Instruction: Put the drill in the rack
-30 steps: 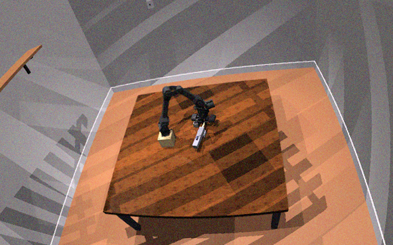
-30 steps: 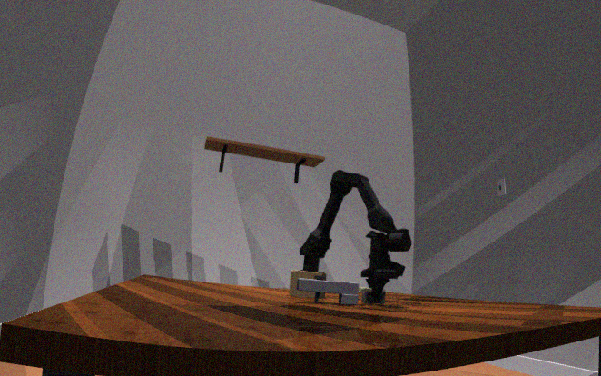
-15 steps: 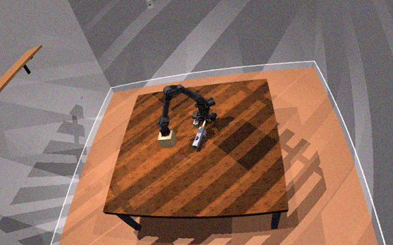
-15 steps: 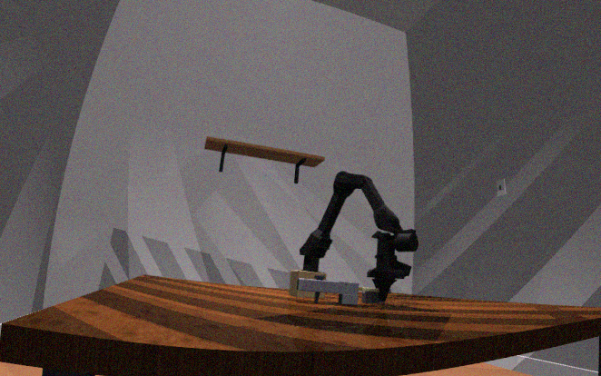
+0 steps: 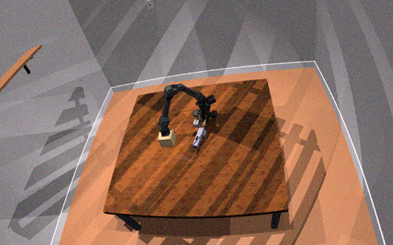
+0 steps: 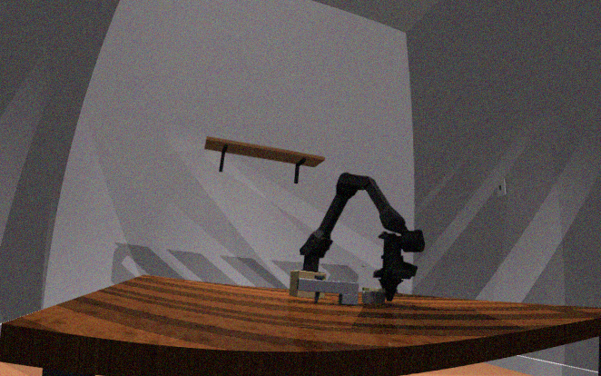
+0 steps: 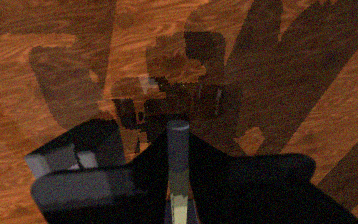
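Observation:
My gripper (image 5: 201,120) (image 6: 390,292) (image 7: 175,133) points straight down, low over the wooden table (image 5: 215,184) (image 6: 182,318). It is shut on the drill (image 7: 178,150), a thin rod with a grey tip and a pale yellowish shaft that stands upright between the fingers. A small grey block (image 5: 196,122) (image 6: 373,296) (image 7: 57,161) sits on the table right beside the gripper. A long grey bar-shaped fixture (image 5: 199,138) (image 6: 328,286) lies just past that block. I cannot make out the key in any view.
The arm's tan base block (image 5: 166,139) (image 6: 297,278) stands on the table close to the long fixture. A wooden wall shelf (image 5: 5,80) (image 6: 263,152) hangs well away from the table. The table's edges are far from the gripper.

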